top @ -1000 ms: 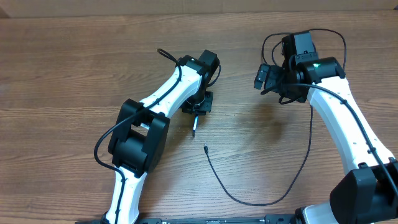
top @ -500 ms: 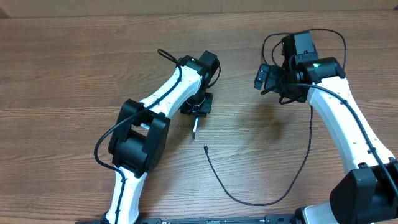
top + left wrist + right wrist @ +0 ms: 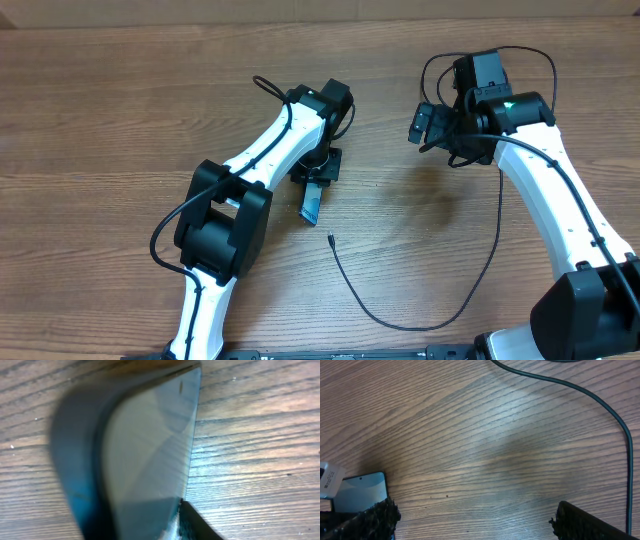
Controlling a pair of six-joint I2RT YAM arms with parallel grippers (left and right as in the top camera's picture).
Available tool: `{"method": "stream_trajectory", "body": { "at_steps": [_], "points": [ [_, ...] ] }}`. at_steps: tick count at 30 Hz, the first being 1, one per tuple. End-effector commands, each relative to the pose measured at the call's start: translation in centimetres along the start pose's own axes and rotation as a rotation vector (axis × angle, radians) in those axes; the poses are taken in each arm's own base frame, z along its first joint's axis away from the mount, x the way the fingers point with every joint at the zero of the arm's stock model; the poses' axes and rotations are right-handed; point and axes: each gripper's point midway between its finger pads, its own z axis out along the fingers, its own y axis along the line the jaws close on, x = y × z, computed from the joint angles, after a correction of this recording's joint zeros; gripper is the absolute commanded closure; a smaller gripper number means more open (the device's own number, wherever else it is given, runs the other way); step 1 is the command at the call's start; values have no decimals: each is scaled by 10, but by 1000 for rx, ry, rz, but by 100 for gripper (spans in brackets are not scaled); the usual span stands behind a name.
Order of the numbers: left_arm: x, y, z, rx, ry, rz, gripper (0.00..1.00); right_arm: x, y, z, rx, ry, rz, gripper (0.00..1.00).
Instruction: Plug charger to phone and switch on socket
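The phone (image 3: 311,201) hangs tilted just below my left gripper (image 3: 316,172), its bluish face partly showing from above. In the left wrist view the phone (image 3: 145,450) fills the frame, one edge against a dark fingertip (image 3: 197,525), and the gripper is partly open. The charger's connector tip (image 3: 330,238) lies on the table just below the phone. Its thin black cable (image 3: 400,322) loops right and up towards the right arm. My right gripper (image 3: 420,125) stands open over bare wood (image 3: 475,525), with the cable (image 3: 600,405) beyond it. The socket is out of view.
The right wrist view catches the phone's lit screen (image 3: 360,492) at its lower left, beside a small white printed object (image 3: 327,480). The wooden table (image 3: 100,120) stretches left of the left arm and behind both arms.
The phone has turned in the left gripper, from a thin edge-on sliver to a tilted face seen from above. The charger and the right arm have not moved.
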Motion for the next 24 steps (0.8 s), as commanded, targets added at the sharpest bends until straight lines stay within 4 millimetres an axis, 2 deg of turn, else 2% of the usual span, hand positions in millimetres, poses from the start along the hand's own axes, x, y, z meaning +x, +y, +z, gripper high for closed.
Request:
{"method": "stream_trajectory", "body": {
  "at_steps": [1, 7, 10, 14, 21, 24],
  "points": [
    [-6, -6, -21, 22, -52, -3, 75, 0, -2, 3, 11, 0, 2, 0],
    [-5, -6, -24, 21, -50, -3, 78, 0, -2, 3, 11, 0, 2, 0],
    [-9, -7, -34, 21, -63, -7, 79, 0, -2, 3, 11, 0, 2, 0],
    [-18, -10, -46, 29, -103, -45, 75, 0, -2, 3, 11, 0, 2, 0],
    [-13, -16, -36, 25, -93, -46, 71, 0, -2, 3, 11, 0, 2, 0],
    [-10, -20, -33, 22, -87, -33, 76, 0, -2, 3, 11, 0, 2, 0]
  ]
}}
